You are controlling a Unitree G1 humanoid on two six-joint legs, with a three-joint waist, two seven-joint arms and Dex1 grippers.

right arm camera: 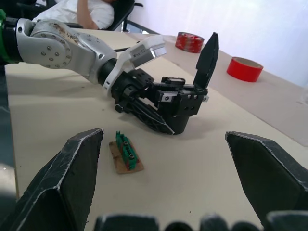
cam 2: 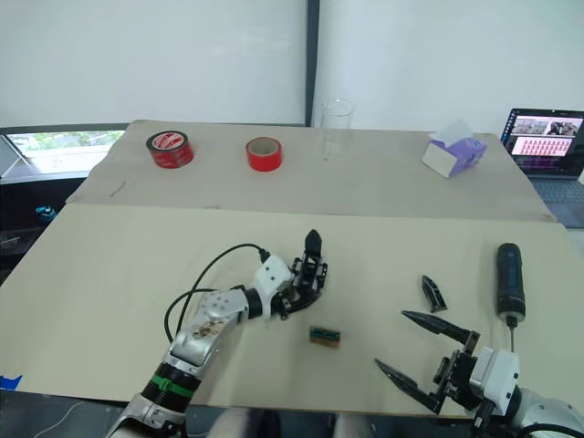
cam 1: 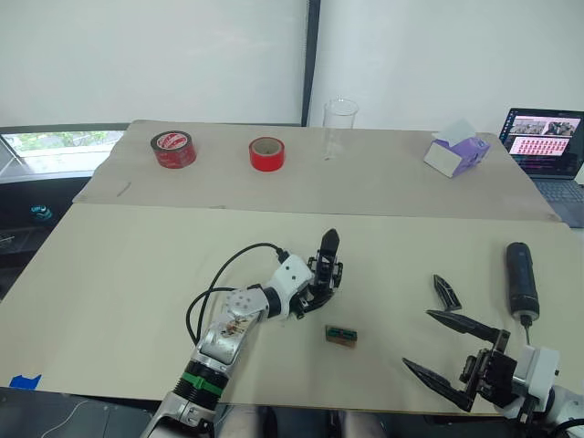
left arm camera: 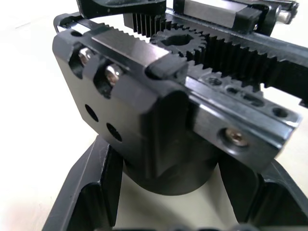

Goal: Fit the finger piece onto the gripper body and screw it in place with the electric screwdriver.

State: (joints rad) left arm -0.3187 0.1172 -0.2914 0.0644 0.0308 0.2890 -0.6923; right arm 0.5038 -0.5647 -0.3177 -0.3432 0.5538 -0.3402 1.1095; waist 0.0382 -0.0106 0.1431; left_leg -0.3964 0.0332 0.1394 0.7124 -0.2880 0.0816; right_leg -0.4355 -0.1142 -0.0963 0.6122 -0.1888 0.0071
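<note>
The red tape roll carries white print too small to read. The left gripper reaches across the bench, jaws clamped on the gripper body. The right gripper hovers low with jaws apart, near the finger piece and the electric screwdriver.

The body runs past the top and right edges of the left wrist view, and its base sits between the left fingers. The right arm is cut by the lower right corner of the head views. The laptop is clipped by the right edge, its screen too small to read. The bit of the screwdriver is barely resolvable. A person is cropped at the top of the right wrist view.
</note>
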